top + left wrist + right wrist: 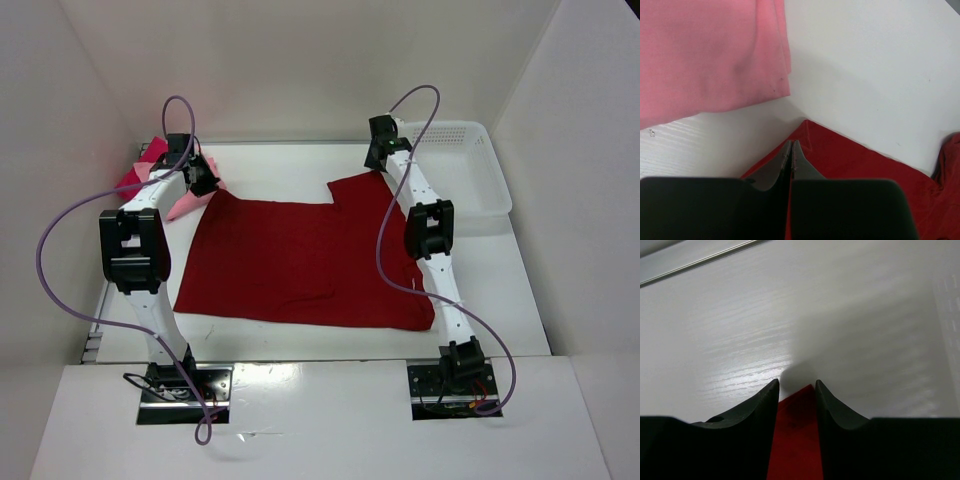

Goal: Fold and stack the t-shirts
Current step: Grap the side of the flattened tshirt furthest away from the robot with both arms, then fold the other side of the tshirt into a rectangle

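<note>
Dark red shirt (300, 260) lying spread flat mid-table. Left gripper (791, 150) pinching shirt corner nearest table's far-left corner, fingers pressed together. Right gripper (796, 390) straddling opposite far corner, jaws narrowly apart, not yet clamping. First fold starting, by the look; next move likely calling for right closing, then both carrying cloth toward near edge.

We see the right gripper (796, 385) with its two dark jaws rising from the bottom edge. They stand apart, with a narrow gap between their curved tips. The dark red shirt (792, 440) fills that gap from side to side, and one pointed corner of the cloth reaches just past the tips. We cannot tell whether the jaws touch the cloth. Beyond the jaws spreads the white desk (730, 330), with a soft shadow just past the tips. Far right of the jaws stands a blurred white basket (947, 315) wall with small slots.
</note>
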